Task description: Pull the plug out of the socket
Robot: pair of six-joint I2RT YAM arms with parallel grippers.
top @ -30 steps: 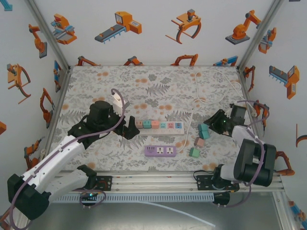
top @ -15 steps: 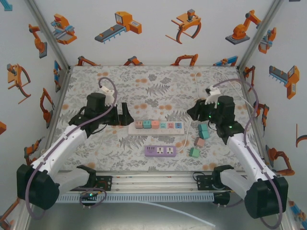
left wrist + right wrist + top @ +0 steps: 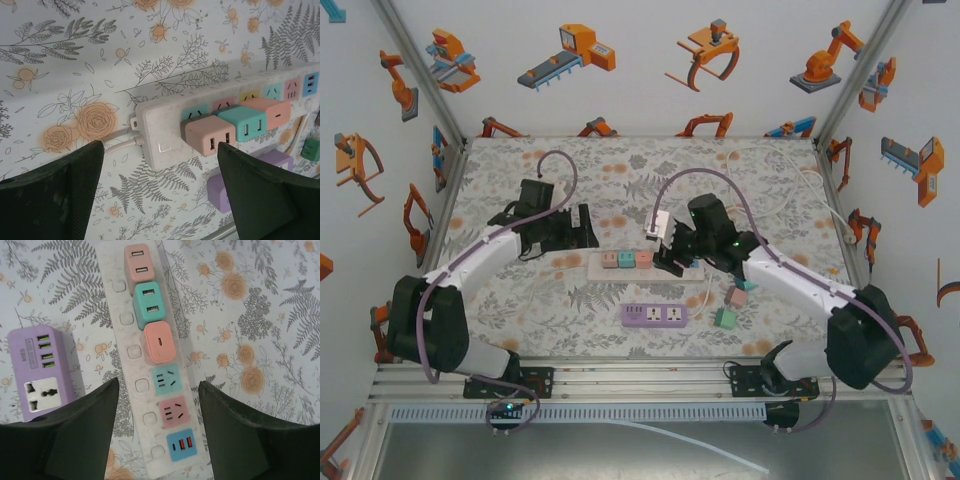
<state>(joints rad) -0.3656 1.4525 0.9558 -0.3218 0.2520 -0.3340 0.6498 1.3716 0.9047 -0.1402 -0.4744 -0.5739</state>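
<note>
1. Pink plug (image 3: 139, 262), teal plug (image 3: 150, 302) and orange plug (image 3: 161, 342): seated in a row, touching, in the white strip (image 3: 120, 305) at its cord end, mid-table.
2. Right gripper (image 3: 157, 385): open, holding nothing, fingers astride the strip just past the orange plug.
3. Left gripper (image 3: 160, 147): open, holding nothing, facing the strip's cord end.
4. Cord (image 3: 117, 145): leaves that end, between the left fingers.
5. Purple strip (image 3: 37, 372): just beside the white strip.
6. Loose cubes (image 3: 736, 297): near its far end.

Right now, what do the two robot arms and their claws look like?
Both the left arm and right arm have white shells, chunky black joints and a purple cable looping alongside. The left gripper and right gripper each have two broad, matte black fingers.
</note>
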